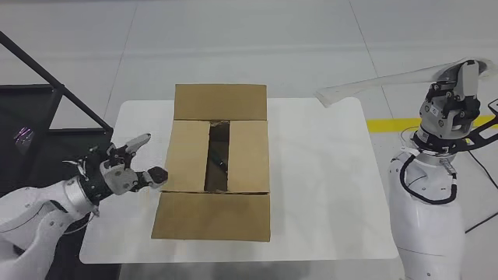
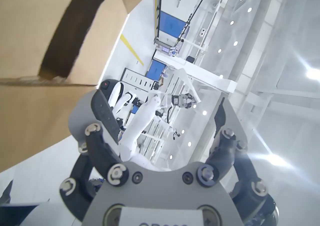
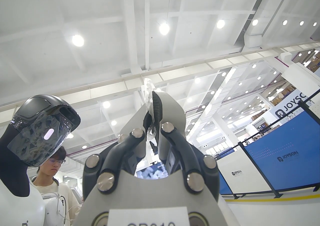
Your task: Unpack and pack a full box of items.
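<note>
A brown cardboard box (image 1: 214, 194) sits in the middle of the white table (image 1: 327, 187), its inner flaps parted over a dark item (image 1: 216, 158) inside. The left end effector (image 1: 152, 156) hovers released just beside the box's left wall. The right end effector (image 1: 465, 74), raised beyond the table's right edge, is clenched on a clear plastic sheet (image 1: 373, 87).

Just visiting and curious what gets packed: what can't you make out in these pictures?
- Contents of the box, top view: its flaps cover nearly everything; the dark item in the gap is too small to identify.
- The pale strip in the right gripper: too thin and faint in the top view to name; the fingers hide most of it in the right wrist view.
</note>
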Available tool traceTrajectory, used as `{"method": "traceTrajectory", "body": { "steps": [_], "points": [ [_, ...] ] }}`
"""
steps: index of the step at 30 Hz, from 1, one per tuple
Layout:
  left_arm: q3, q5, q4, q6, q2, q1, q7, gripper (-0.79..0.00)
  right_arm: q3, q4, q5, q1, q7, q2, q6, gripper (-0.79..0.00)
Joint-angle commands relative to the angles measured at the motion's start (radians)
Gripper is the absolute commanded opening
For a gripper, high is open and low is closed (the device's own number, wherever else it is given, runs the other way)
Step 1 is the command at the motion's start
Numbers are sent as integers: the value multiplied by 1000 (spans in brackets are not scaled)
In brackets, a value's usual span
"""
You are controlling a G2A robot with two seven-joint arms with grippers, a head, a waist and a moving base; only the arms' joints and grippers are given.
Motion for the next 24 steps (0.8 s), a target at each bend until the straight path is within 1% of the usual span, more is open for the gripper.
{"method": "traceTrajectory", "body": {
  "steps": [1,3,6,7,9,12,13,22,24],
  "points": [
    [-41,77,0,14,10,67,-98,0,0,0,0,0,0,0,0,-785],
    [-72,156,6,21,19,118,-136,0,0,0,0,0,0,0,0,-785],
    [-88,265,-9,40,28,181,-166,0,0,0,0,0,0,0,0,-785],
    [-91,304,-14,42,30,202,-156,0,0,0,0,0,0,0,0,-785],
    [-104,317,-11,22,29,236,-144,0,0,0,0,0,0,0,0,-785],
    [-117,318,-16,-7,22,277,-58,0,0,0,0,0,0,0,0,-785],
    [-125,287,-20,-14,17,282,-9,0,0,0,0,0,0,0,0,-785],
    [-121,292,-23,-15,17,284,-11,0,0,0,0,0,0,0,0,-785],
    [-97,349,-28,-24,19,286,-30,0,0,0,0,0,0,0,0,-785]
  ]
}}
